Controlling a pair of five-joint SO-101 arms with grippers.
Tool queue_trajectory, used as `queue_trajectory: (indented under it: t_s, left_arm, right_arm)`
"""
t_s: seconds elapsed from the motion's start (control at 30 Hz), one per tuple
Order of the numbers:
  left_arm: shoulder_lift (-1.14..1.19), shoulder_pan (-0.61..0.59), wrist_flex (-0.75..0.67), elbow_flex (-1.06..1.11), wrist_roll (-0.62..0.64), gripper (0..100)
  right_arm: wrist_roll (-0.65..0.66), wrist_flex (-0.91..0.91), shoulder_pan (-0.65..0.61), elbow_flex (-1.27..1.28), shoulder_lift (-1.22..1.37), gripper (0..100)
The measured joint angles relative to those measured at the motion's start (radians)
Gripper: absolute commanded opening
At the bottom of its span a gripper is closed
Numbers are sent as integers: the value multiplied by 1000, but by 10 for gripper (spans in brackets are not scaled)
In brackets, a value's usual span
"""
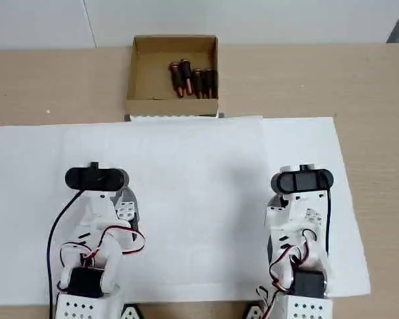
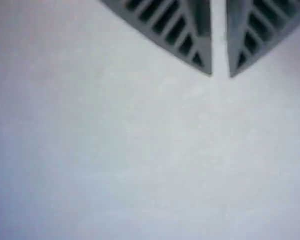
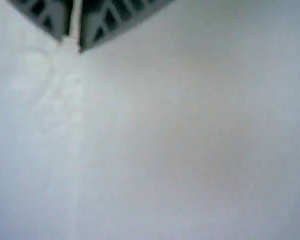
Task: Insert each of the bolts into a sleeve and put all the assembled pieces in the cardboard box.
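The cardboard box (image 1: 146,70) stands at the far middle of the table. Several dark assembled pieces with copper-coloured ends (image 1: 193,78) lie together in its right half. Both arms are folded back near the front edge, far from the box: the left arm (image 1: 96,206) at front left, the right arm (image 1: 299,206) at front right. In the left wrist view, my left gripper (image 2: 220,74) hangs just over white paper, shut, with only a thin slit between its grey ribbed fingers. My right gripper (image 3: 70,44) is likewise shut over the paper and holds nothing.
A large white paper sheet (image 1: 199,173) covers the table from the box to the front edge. Bare wooden tabletop (image 1: 53,80) shows on either side of the box.
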Motion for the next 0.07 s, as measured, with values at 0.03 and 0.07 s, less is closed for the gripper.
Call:
queue_trajectory:
  t_s: [0.03,0.07]
  left_arm:
    - [0,0,0,0,0,7]
    - [0,0,0,0,0,7]
  right_arm:
    - [0,0,0,0,0,3]
    - [0,0,0,0,0,3]
